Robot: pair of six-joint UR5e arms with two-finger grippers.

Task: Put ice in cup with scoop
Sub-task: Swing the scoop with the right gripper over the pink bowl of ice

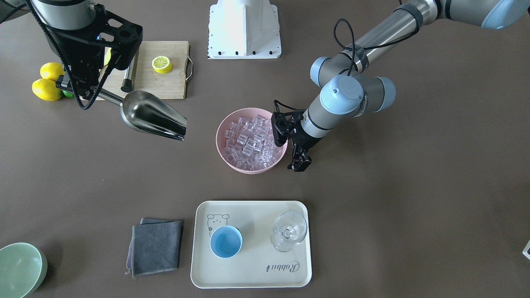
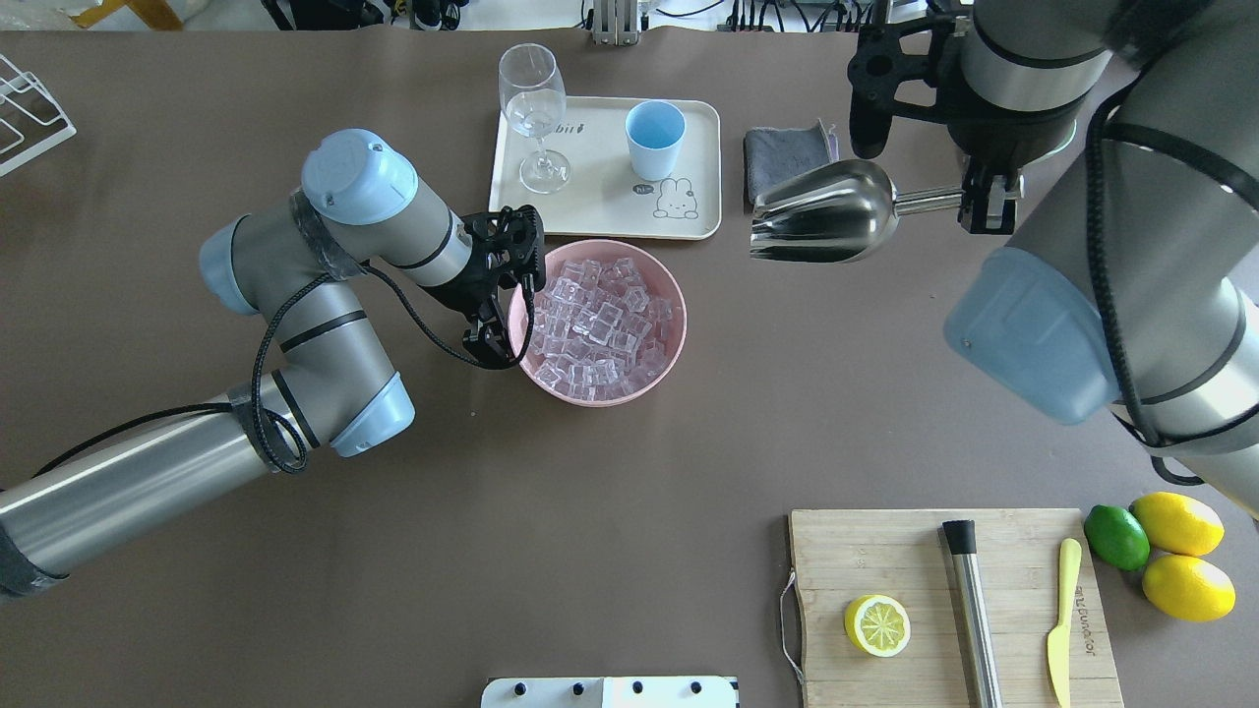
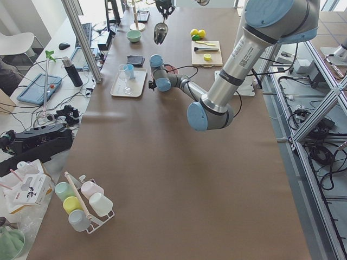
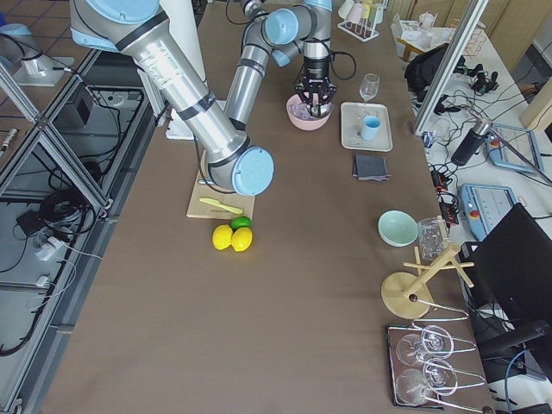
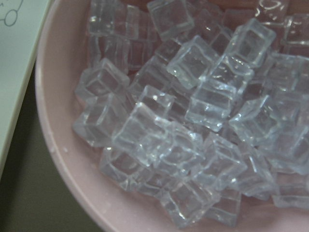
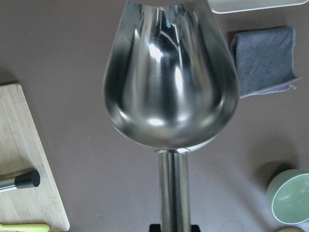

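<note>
My right gripper (image 1: 82,89) is shut on the short handle of the silver scoop (image 1: 153,114). It holds the empty scoop level above the table, trough pointing towards the pink bowl (image 1: 248,169). The scoop also shows in the overhead view (image 2: 826,211) and the right wrist view (image 6: 171,82). The ice (image 2: 600,320) is heaped in the pink bowl (image 2: 590,398) and fills the left wrist view (image 5: 193,121). My left gripper (image 2: 489,346) sits at the bowl's rim and looks closed on it. The light-blue cup (image 1: 225,242) stands empty on the cream tray (image 1: 248,273).
A clear stemmed glass (image 1: 288,231) shares the tray. A grey cloth (image 1: 156,247) lies beside it. A cutting board (image 2: 885,560) holds a lemon half (image 2: 876,624), a steel cylinder (image 2: 972,610) and a yellow knife. A pale green bowl (image 1: 18,269) sits at a table corner.
</note>
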